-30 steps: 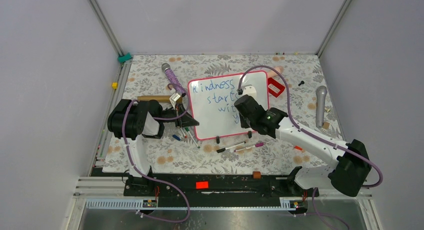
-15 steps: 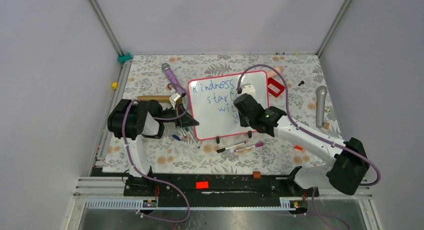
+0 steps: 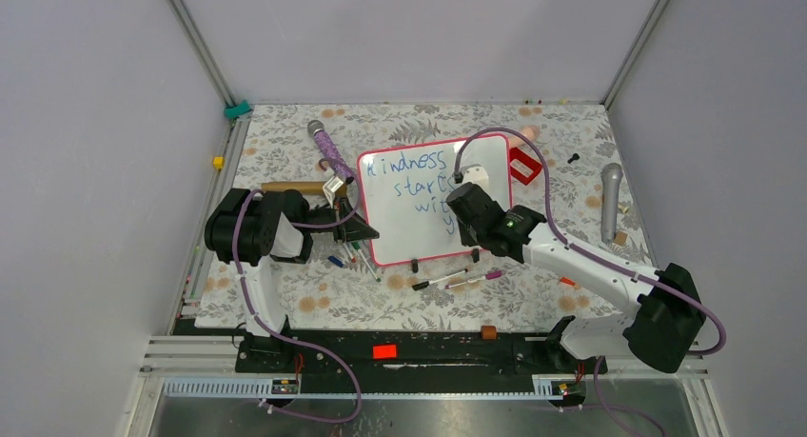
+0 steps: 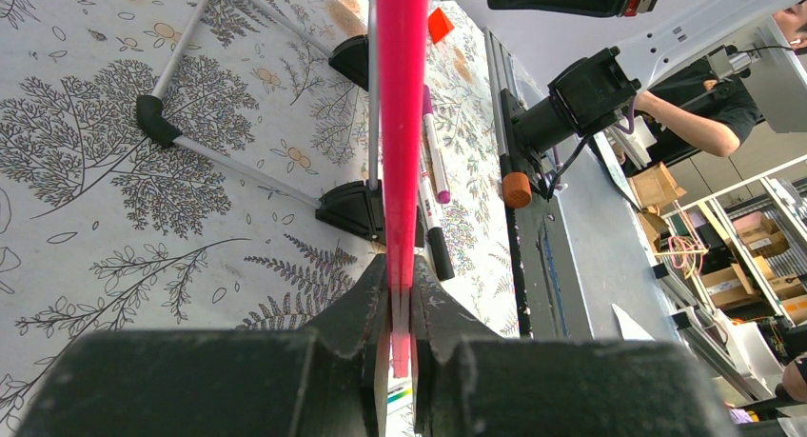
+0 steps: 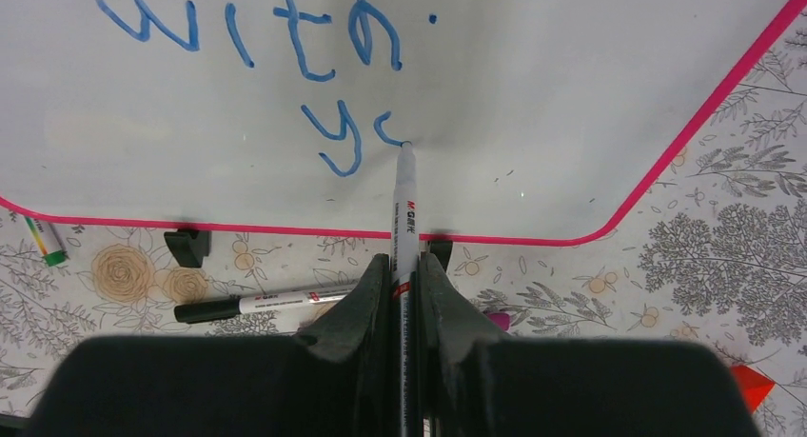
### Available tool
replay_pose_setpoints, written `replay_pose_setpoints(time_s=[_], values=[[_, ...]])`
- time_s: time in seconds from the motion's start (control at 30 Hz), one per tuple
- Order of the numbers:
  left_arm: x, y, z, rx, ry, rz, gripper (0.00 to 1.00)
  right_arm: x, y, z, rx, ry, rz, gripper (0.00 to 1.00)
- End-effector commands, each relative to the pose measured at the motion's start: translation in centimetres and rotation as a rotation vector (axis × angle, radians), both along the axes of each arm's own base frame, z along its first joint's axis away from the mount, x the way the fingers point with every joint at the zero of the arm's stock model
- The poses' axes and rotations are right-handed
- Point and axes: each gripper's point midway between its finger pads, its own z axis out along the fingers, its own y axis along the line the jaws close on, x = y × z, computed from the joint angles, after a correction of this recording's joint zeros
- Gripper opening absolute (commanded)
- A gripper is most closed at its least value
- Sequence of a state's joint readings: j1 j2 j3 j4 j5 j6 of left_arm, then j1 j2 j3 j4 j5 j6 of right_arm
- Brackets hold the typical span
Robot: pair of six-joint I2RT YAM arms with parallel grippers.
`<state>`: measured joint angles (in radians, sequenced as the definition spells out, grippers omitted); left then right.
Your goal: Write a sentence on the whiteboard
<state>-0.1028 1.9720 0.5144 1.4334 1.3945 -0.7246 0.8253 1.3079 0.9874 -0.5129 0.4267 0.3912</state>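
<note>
The whiteboard [image 3: 395,232] lies mid-table on the floral cloth [image 3: 314,296]. The left gripper [image 4: 401,299] is clamped tight on its pink rim. The right gripper [image 5: 405,270] pinches a marker [image 5: 406,194], tip touching the board.

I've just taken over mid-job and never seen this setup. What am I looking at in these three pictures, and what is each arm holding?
Two robot arms are bolted side by side at the near edge. The wide picture looks down from above and behind them; the other two come from a camera on each wrist. On the floral-patterned tablecloth sits a large glossy white whiteboard with a pink-red rim, with a loose black-capped white marker pen beside its near edge. The left end effector is shut on the board's rim, apparently steadying it. The right end effector is shut on a slim white marker pen, whose tip touches the board. The blue writing starts with "kindness" and reaches "with y".
</note>
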Motion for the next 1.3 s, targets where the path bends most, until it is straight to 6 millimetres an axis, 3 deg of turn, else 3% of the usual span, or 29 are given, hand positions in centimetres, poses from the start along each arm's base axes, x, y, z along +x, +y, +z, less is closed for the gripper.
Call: replay_pose_setpoints(time_s=[0.0, 0.37, 0.8, 0.93, 1.27], values=[[-0.3, 0.0, 0.0, -0.002, -0.064, -0.027, 0.00, 1.1, -1.4, 1.1, -0.043, -0.056, -0.066, 0.00], [-0.3, 0.0, 0.0, -0.001, -0.065, -0.026, 0.00, 3.1, 0.0, 3.1, -0.028, -0.092, -0.068, 0.00], [-0.3, 0.0, 0.0, -0.001, -0.066, -0.026, 0.00, 2.2, 2.1, 2.3, 0.075, -0.050, -0.001, 0.00], [-0.3, 0.0, 0.0, -0.002, -0.066, -0.027, 0.00, 2.0, 1.9, 2.2, 0.078, -0.051, -0.002, 0.00], [-0.3, 0.0, 0.0, -0.001, -0.068, -0.027, 0.00, 1.0, -0.5, 4.4, 0.120, -0.116, -0.031, 0.00]])
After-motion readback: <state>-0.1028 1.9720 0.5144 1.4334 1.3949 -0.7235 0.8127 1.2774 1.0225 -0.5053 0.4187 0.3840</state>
